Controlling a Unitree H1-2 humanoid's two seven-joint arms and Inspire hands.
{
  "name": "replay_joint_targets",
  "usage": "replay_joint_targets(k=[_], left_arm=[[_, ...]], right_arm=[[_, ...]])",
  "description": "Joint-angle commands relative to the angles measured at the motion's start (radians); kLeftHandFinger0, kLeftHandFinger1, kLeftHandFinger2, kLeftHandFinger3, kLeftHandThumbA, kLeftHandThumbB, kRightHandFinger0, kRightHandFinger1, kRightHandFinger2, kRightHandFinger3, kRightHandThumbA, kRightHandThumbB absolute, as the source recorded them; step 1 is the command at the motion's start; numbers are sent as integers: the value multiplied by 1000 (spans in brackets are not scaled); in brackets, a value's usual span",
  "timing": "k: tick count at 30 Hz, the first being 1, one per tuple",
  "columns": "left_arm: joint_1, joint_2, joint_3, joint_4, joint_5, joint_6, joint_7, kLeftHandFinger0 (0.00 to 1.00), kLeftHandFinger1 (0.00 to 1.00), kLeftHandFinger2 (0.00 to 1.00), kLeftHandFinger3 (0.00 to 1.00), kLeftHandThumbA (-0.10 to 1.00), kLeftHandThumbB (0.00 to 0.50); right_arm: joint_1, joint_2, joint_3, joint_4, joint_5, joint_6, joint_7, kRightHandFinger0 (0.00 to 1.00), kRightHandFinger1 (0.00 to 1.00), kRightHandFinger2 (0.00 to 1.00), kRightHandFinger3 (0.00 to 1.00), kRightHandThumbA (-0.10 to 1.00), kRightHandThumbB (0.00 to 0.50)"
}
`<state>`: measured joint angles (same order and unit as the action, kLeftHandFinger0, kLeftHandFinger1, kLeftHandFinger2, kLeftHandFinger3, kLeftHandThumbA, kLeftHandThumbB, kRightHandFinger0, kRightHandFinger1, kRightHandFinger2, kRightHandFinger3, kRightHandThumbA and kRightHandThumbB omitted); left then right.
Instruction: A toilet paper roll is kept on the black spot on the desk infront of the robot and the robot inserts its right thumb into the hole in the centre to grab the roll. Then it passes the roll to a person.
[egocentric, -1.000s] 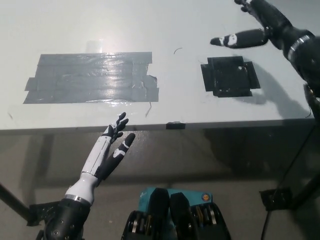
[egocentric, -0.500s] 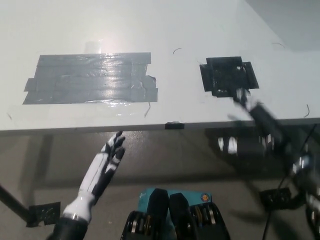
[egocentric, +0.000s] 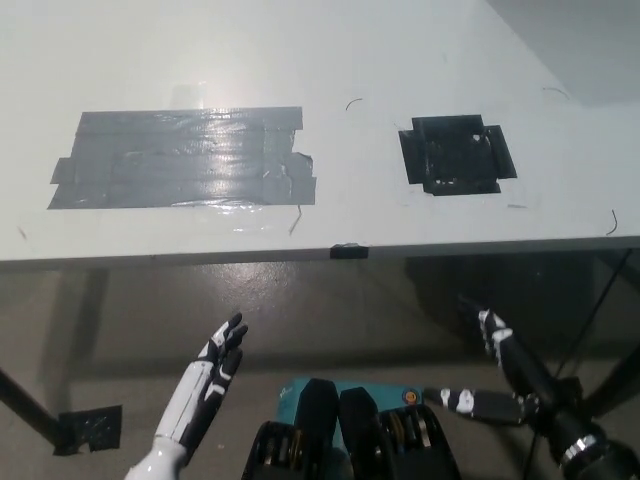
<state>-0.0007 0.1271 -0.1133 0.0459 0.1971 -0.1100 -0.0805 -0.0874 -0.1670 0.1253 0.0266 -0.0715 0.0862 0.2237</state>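
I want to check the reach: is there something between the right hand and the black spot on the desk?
Yes: the desk edge. The right hand, open, is below the desk, in front of it. The black spot lies bare on top; no roll is visible. The left hand rests low too.

black spot (egocentric: 457, 154) | square tape patch | flat on white desk (egocentric: 330, 60) | right of centre
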Motion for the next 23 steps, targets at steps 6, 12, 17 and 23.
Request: replay_joint_targets(k=[6,12,17,23], left_arm=[[15,2,-6,-7,7,-65,11,1000,1000,1000,1000,1000,169],[4,5,-2,-6,5,-62,7,1000,1000,1000,1000,1000,151],[0,5,3,-5,-4,-61,5,1000,1000,1000,1000,1000,128],[1,3,7,-8,2,-57,11,1000,1000,1000,1000,1000,129]], right_arm=[[5,13,-11,101,18,-182,-15,1000,1000,1000,1000,1000,317],[-4,14,-8,125,7,-197,-20,1000,1000,1000,1000,1000,322],[-14,12,-7,131,0,-200,-22,1000,1000,1000,1000,1000,309],[-21,6,4,123,-29,-191,-28,1000,1000,1000,1000,1000,296]])
